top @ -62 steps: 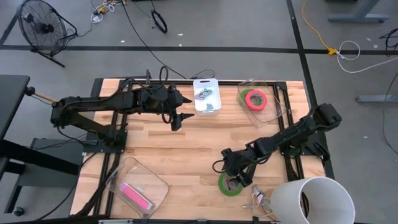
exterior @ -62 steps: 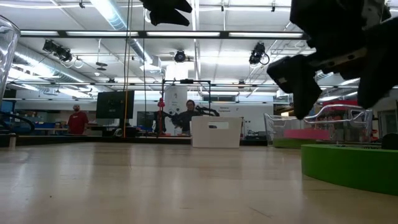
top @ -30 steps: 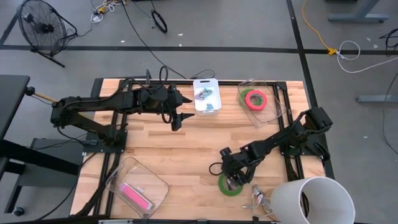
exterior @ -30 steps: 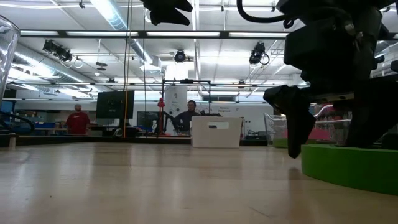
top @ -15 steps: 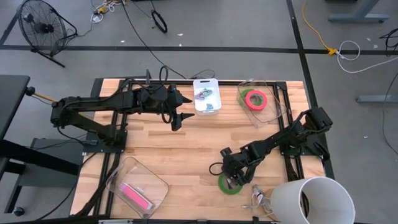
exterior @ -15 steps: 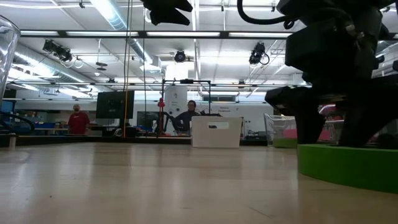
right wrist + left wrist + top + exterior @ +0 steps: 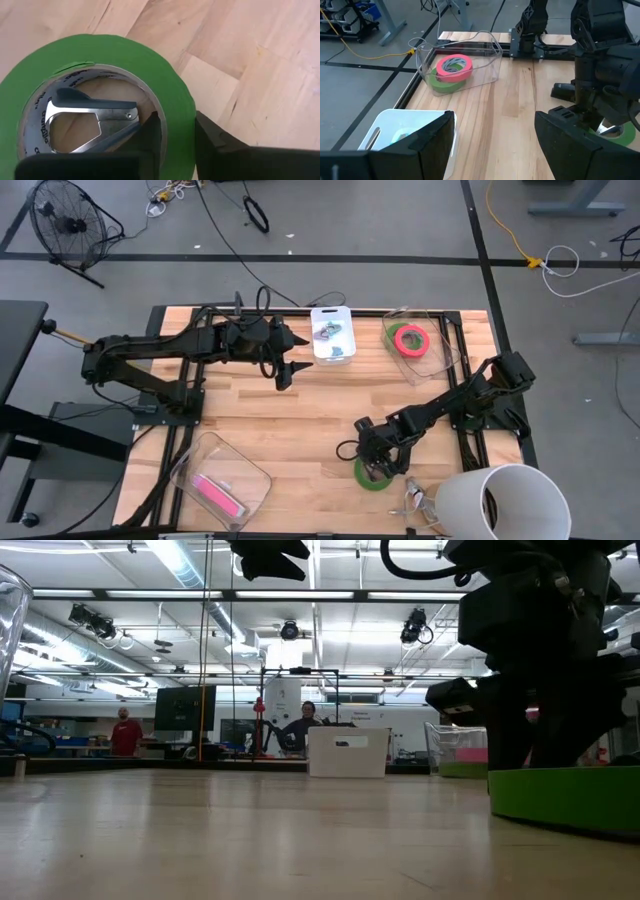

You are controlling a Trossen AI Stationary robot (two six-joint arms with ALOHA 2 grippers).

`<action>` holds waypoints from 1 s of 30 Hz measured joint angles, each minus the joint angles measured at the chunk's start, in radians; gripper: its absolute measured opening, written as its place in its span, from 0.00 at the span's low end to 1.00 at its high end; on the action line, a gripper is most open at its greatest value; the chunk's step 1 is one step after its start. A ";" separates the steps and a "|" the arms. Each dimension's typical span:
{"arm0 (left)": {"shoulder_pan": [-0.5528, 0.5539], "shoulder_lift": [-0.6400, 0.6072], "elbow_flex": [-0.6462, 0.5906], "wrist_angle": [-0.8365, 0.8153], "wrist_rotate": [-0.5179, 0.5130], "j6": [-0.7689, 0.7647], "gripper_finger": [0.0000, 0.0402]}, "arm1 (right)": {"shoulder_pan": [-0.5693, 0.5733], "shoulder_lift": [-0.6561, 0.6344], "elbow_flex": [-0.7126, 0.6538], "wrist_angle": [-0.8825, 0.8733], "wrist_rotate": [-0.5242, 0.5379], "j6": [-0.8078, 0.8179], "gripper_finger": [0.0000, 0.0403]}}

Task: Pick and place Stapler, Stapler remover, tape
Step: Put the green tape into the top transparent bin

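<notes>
The right gripper [image 7: 381, 471] pinched the green tape roll's [image 7: 372, 477] wall on the near tabletop [image 7: 300, 420]; the left gripper [image 7: 290, 356] hovered open, empty.

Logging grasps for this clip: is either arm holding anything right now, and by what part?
The right gripper grips the green tape roll by its wall, one finger inside the ring and one outside. The left gripper holds nothing, open above the table.

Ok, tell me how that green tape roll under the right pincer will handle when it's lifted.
The green tape roll looks rigid, so probably it won't flop. Pinched by one wall in the right pincer, it may tilt. The staple remover inside its ring will likely stay behind.
</notes>
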 joint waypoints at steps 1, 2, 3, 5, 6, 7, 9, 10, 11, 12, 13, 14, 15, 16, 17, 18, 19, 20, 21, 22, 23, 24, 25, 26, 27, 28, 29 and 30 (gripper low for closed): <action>0.000 0.000 0.000 0.000 0.000 0.000 0.69 | 0.000 0.000 0.000 0.000 -0.003 0.000 0.16; 0.000 0.000 0.000 0.000 0.000 0.000 0.69 | 0.000 0.000 0.000 0.000 -0.006 0.000 0.17; 0.000 0.000 0.000 0.000 0.000 0.000 0.69 | 0.000 0.000 0.000 0.000 -0.008 0.000 0.18; 0.000 0.000 0.000 0.000 0.000 0.000 0.69 | 0.000 0.000 0.000 0.000 -0.009 0.000 0.18; 0.000 0.000 0.000 0.000 0.000 0.000 0.69 | 0.000 0.000 0.000 0.001 -0.009 0.001 0.18; 0.000 0.000 0.000 0.000 0.000 0.000 0.69 | 0.000 0.000 0.000 0.001 -0.009 0.006 0.18; 0.000 0.000 0.000 0.000 0.000 0.000 0.69 | -0.001 0.000 0.000 0.004 -0.013 0.025 0.17; 0.000 0.000 0.000 0.000 0.000 0.000 0.69 | -0.001 0.000 0.000 0.005 -0.016 0.032 0.17; 0.000 0.000 0.000 0.000 0.000 0.000 0.69 | -0.001 0.000 0.000 0.006 -0.023 0.038 0.17; 0.000 0.000 0.000 0.000 0.000 0.000 0.69 | -0.001 -0.001 0.000 0.007 -0.034 0.048 0.17; 0.000 0.000 0.000 0.000 0.000 0.000 0.69 | -0.001 -0.002 0.000 0.007 -0.046 0.053 0.17; 0.000 0.000 0.000 0.000 0.000 0.000 0.69 | -0.001 -0.002 0.000 0.008 -0.050 0.053 0.17; 0.000 0.000 0.000 0.000 0.000 0.000 0.69 | 0.000 -0.005 0.000 0.006 -0.050 0.053 0.17; 0.000 0.000 0.000 0.000 0.000 0.000 0.69 | 0.000 -0.009 0.000 0.003 -0.050 0.053 0.17; 0.000 0.000 0.000 0.000 0.000 0.000 0.69 | -0.001 -0.012 0.001 0.004 -0.049 0.056 0.17; 0.000 0.000 0.000 0.001 0.000 0.000 0.69 | -0.002 -0.016 0.003 0.008 -0.049 0.064 0.17; 0.000 0.000 0.000 0.001 0.000 0.000 0.69 | -0.004 -0.020 0.003 0.009 -0.044 0.074 0.17; 0.000 0.000 0.000 0.002 0.000 0.000 0.69 | -0.007 -0.025 0.003 0.009 -0.040 0.082 0.17; 0.000 0.000 0.000 0.004 0.000 0.000 0.69 | -0.010 -0.032 0.003 0.008 -0.037 0.090 0.17; 0.000 0.000 0.000 0.005 0.000 0.000 0.69 | -0.014 -0.037 0.004 0.008 -0.035 0.095 0.17; 0.000 0.000 0.000 0.007 0.000 0.000 0.69 | -0.016 -0.044 0.004 0.009 -0.031 0.102 0.17; 0.000 0.000 0.000 0.012 0.000 0.000 0.69 | -0.018 -0.051 0.004 0.008 -0.019 0.106 0.17; 0.000 0.000 0.000 0.017 0.000 0.000 0.69 | -0.020 -0.059 0.004 0.008 -0.006 0.106 0.17; 0.000 0.000 0.000 0.021 0.000 0.000 0.69 | -0.022 -0.068 0.004 0.008 0.005 0.106 0.17; 0.000 0.000 0.000 0.026 0.000 0.000 0.69 | -0.024 -0.079 0.004 0.004 0.020 0.106 0.17; 0.000 0.000 0.000 0.031 0.001 0.000 0.69 | -0.028 -0.091 0.004 0.004 0.033 0.106 0.17; 0.000 0.000 0.000 0.036 0.003 0.000 0.69 | -0.030 -0.105 0.004 0.004 0.046 0.112 0.17; 0.000 0.000 0.000 0.040 0.003 0.000 0.69 | -0.033 -0.120 0.004 0.004 0.063 0.121 0.17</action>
